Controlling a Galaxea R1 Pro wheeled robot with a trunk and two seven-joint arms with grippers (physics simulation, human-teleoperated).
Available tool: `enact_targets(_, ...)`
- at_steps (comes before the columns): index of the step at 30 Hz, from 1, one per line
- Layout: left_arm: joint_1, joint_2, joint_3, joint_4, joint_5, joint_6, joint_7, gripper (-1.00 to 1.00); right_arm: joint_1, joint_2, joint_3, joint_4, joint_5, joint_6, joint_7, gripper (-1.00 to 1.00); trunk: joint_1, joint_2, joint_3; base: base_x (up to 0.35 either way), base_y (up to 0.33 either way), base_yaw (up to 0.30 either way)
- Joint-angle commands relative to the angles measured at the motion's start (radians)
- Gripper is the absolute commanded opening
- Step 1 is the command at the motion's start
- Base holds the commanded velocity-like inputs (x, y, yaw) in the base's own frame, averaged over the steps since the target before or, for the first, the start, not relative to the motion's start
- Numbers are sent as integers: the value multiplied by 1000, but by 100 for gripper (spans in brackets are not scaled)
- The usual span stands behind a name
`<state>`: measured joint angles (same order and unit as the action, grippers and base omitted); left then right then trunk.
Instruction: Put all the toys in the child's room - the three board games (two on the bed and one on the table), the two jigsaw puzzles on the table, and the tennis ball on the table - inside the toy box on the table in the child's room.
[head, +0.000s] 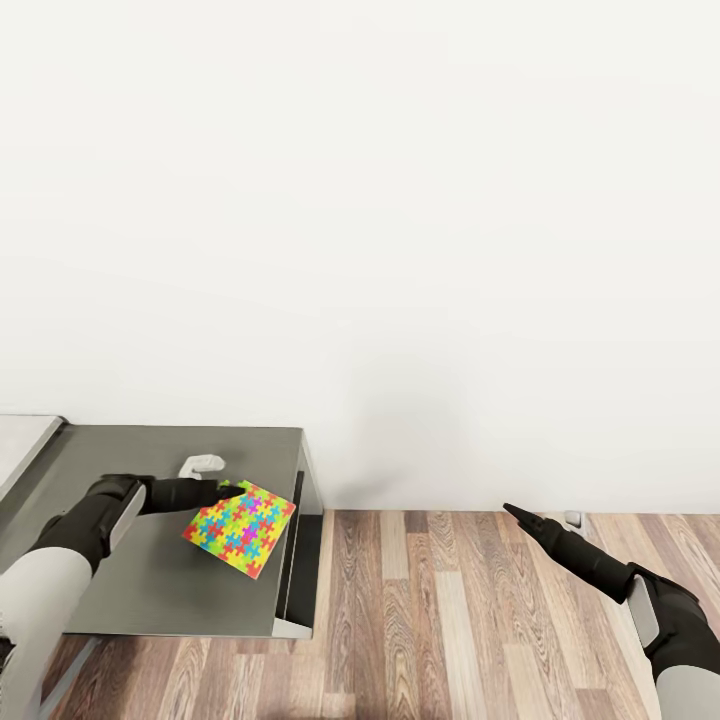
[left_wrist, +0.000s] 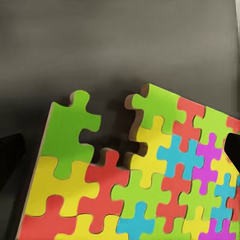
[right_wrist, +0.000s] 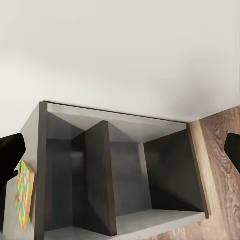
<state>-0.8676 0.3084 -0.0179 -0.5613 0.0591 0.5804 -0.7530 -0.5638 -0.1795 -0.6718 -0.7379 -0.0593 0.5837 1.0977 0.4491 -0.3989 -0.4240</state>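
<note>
One jigsaw puzzle (head: 240, 528), a flat square of yellow, green, red, blue and pink pieces, lies on the dark grey cabinet part of the table (head: 150, 590), near its right edge. My left gripper (head: 228, 488) reaches in from the left at the puzzle's far corner. In the left wrist view its fingertips (left_wrist: 10, 155) stand wide apart with the puzzle (left_wrist: 130, 185) spread between them, so it is open. My right gripper (head: 510, 512) hangs open over the floor, well right of the table. The toy box, board games, tennis ball and bed are out of view.
A small white object (head: 202, 465) sits on the cabinet behind my left hand. The pale desk top (head: 25, 445) begins at far left. The right wrist view shows the cabinet's open shelves (right_wrist: 125, 170). Wood-plank floor (head: 430, 620) and white wall (head: 400, 250) lie to the right.
</note>
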Motion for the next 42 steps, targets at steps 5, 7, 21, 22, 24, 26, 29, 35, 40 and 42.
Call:
enact_targets(5,1,-2,-5,20,8,12,-4,100,-1,0,-2,0,-4,8,1,100,1,-1,-2,0,0,0)
enact_targets(7,1,-2,-6,20,8,14,-26,100,-1,0,-2,0,-4,8,2,100,1,-1,-2,0,0,0)
enact_targets(21,1,-2,-21,20,4,21,-89,100,-1,0,-2,0,-4,8,2,100,1,-1,-2,0,0,0)
enact_targets(22,1,-2,-24,20,5,21,-90,100,-1,0,-2,0,-4,8,2,100,1,-1,-2,0,0,0)
enact_targets(24,1,-2,-28,20,5,21,-90,100,-1,0,-2,0,-4,8,2,100,1,-1,-2,0,0,0)
enact_targets(26,1,-2,-30,20,6,21,-91,100,-1,0,-2,0,-4,8,2,100,1,-1,-2,0,0,0)
enact_targets(29,1,-2,-31,20,6,21,-92,100,-1,0,-2,0,-4,8,2,100,1,-1,-2,0,0,0)
enact_targets(35,1,-2,-31,20,7,21,-93,100,-1,0,-2,0,-4,8,2,100,1,-1,-2,0,0,0)
enact_targets(40,1,-2,-31,20,8,33,-94,100,-1,0,-2,0,-4,8,2,100,1,-1,-2,-41,0,0)
enact_targets(42,1,-2,-31,20,8,41,-104,100,-1,0,-2,0,-4,8,2,100,1,-1,-2,-79,0,0)
